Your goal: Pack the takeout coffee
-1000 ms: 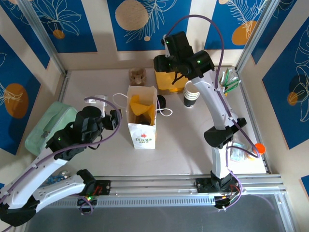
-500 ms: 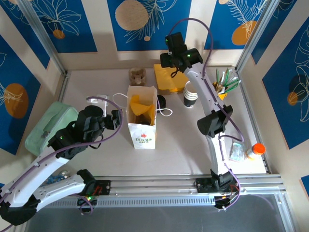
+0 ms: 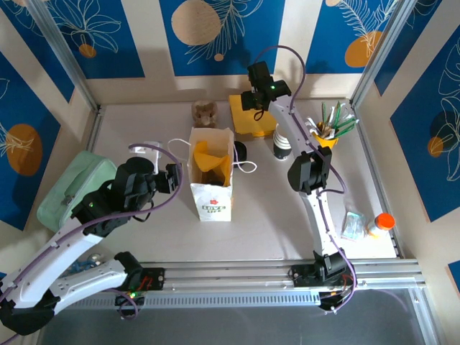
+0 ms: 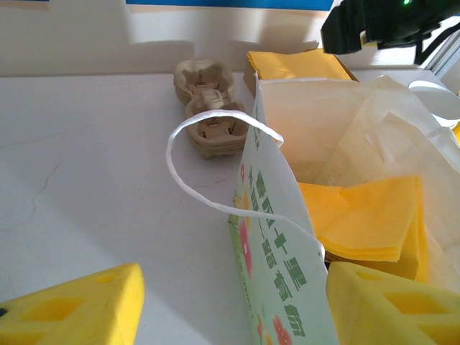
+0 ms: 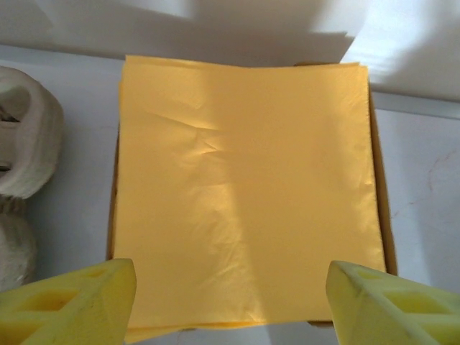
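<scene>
- Takeout coffee (image 3: 282, 143): nested cup stack, upright on counter (image 3: 144, 129), right of paper bag (image 3: 212, 188), close beside right arm; outside bag, not held.
- Right end effector (image 5: 230, 305): released, yellow fingertips (image 5: 68, 298) wide apart with nothing between; hovering over yellow napkin stack (image 5: 244, 187) at far edge of counter.
- Left end effector (image 4: 233, 316): released, pads spread, close to left side of paper bag, gripping nothing.
- Paper bag: upright, mouth open, white with green print; white handle loop (image 4: 215, 113) drooping to the left; folded yellow napkins (image 4: 366, 215) inside.
- Pulp cup carrier (image 3: 205, 113): far side of counter, behind paper bag, left of yellow napkin stack.
- Black lid (image 3: 239, 151): flat on counter between paper bag and takeout coffee.
- Yellow holder (image 3: 325, 136): green and white sticks inside, right of takeout coffee.
- Pale green case (image 3: 68, 188): left edge of counter, beside left arm.
- Orange-capped bottle (image 3: 381, 223): right edge of counter, well apart from takeout coffee.
</scene>
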### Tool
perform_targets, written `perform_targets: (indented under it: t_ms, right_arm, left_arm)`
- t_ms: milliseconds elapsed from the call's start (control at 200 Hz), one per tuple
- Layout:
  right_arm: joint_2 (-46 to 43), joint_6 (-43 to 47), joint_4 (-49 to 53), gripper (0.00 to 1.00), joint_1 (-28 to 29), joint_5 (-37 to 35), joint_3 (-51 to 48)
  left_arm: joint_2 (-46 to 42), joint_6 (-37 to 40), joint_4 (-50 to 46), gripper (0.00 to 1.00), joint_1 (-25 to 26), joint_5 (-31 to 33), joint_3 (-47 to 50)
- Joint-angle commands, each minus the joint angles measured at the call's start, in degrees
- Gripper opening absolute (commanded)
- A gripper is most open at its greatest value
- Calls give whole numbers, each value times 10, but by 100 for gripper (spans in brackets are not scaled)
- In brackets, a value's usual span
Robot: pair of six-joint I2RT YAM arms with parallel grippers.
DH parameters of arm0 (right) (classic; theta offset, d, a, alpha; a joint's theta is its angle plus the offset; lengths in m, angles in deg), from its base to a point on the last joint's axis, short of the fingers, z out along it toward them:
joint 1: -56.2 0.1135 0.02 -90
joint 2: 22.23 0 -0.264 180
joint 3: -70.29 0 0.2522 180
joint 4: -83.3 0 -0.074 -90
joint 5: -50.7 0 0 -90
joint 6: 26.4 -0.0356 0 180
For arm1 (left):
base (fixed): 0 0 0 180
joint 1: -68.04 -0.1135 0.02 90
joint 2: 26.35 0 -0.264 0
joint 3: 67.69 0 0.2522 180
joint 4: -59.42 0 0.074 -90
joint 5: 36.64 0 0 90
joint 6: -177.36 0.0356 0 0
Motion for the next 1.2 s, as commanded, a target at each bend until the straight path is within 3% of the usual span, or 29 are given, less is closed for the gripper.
perform_targets:
  t_ms: [0, 400, 1191]
  right_arm:
    - [26, -1, -19, 72, -6, 16, 27]
    - [91, -18, -38, 74, -13, 1, 41]
    - [133, -52, -16, 75, -25, -3, 44]
  left_arm:
    - [-9, -7, -7, 68, -5, 0, -12]
    - [-9, -8, -6, 68, -5, -6, -11]
    - [-20, -9, -6, 68, -5, -1, -3]
